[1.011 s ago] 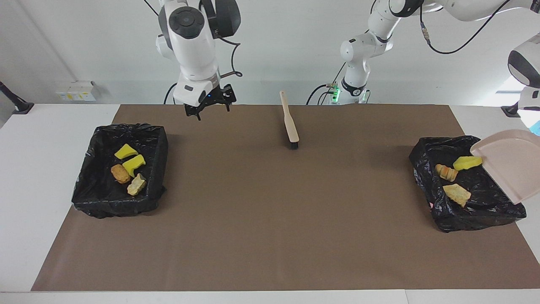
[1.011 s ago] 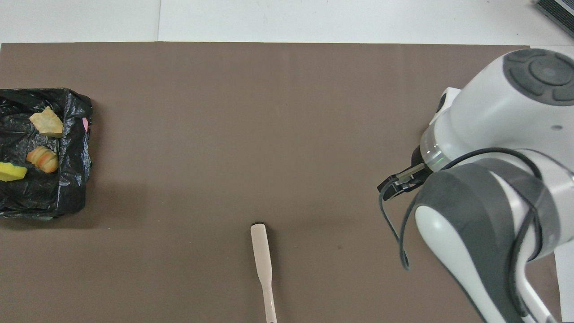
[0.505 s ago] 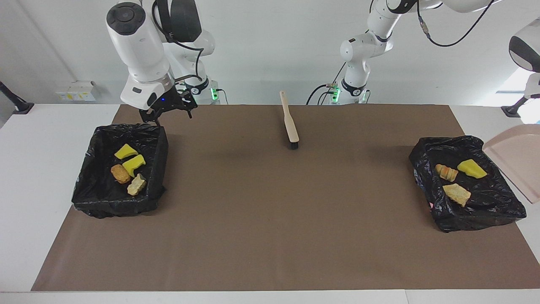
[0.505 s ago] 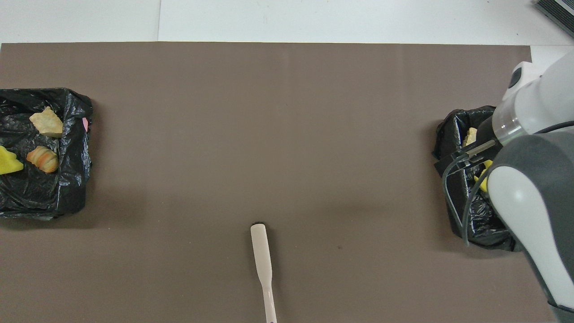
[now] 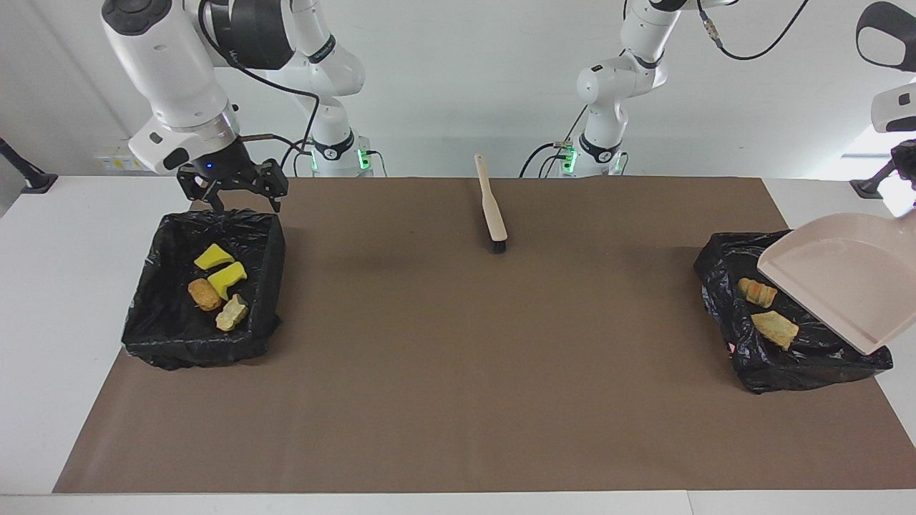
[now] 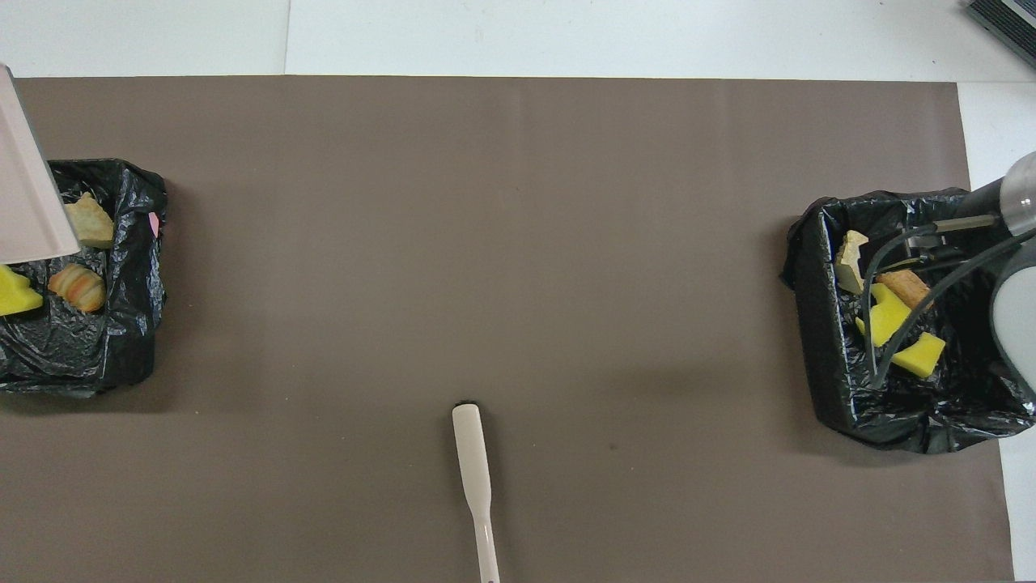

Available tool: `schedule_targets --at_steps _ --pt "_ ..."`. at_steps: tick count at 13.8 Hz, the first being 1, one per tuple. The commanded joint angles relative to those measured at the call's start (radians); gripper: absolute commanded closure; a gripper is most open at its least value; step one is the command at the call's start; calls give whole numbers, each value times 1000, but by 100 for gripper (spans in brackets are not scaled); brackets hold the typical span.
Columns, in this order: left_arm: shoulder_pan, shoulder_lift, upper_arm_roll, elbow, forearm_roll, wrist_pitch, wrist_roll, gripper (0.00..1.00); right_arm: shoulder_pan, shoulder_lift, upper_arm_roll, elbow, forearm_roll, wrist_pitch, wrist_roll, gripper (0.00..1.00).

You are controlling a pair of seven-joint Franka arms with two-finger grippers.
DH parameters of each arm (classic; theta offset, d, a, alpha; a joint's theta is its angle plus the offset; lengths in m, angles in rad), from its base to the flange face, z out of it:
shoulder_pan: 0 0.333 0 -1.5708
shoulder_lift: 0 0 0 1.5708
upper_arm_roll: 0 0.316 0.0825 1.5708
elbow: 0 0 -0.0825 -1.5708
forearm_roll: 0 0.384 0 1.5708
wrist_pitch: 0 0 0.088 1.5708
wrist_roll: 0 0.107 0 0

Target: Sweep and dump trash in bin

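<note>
Right hand (image 5: pixel 232 194): fingers apart, holding nothing, raised over the robot-side rim of the bin at the right arm's end (image 5: pixel 147 315) of the tabletop (image 5: pixel 458 400)
Left hand: out of both views, fingers drawn together; the beige dustpan (image 5: pixel 837 282) hangs tilted over the bin at the left arm's end (image 5: pixel 758 375), so it is judged clamped on the pan's unseen handle
Trash, right arm's end: two yellow sponge pieces (image 5: pixel 227 275), an orange-brown lump (image 5: pixel 204 294) and a pale tan chunk (image 5: pixel 232 312), all lying inside the black liner
Trash, left arm's end: an orange striped lump (image 5: pixel 757 292) and a tan chunk (image 5: pixel 774 327) in the bin; a yellow piece (image 6: pixel 16 293) shows in the overhead view only, the pan covering it in the facing one
Hand brush (image 5: pixel 491 207): flat on the brown mat, between the arms' bases, untouched
Status, judged: no scrap lies loose on the mat; the dump looks all but complete
Risks: the pan's lower lip sits close to the liner's edge and could snag or drag the bag as it lifts away; a careless descent of the right hand could catch the loose plastic at the rim and tip the bin
</note>
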Motion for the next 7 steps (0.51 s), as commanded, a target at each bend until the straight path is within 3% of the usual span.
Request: schedule_targets --at_steps 1,5,7 --pt "-82 -72 -10 -79 -82 -103 -309 100 -12 -29 -54 -3 -9 -6 -15 0" --pt "-243 -193 -12 -272 -266 -161 -893 100 -5 -113 -56 -50 -4 -34 -11 0" --pt "-358 -211 -12 -332 -347 -153 -1195 100 0 -124 -55 -69 -3 -34 0 0"
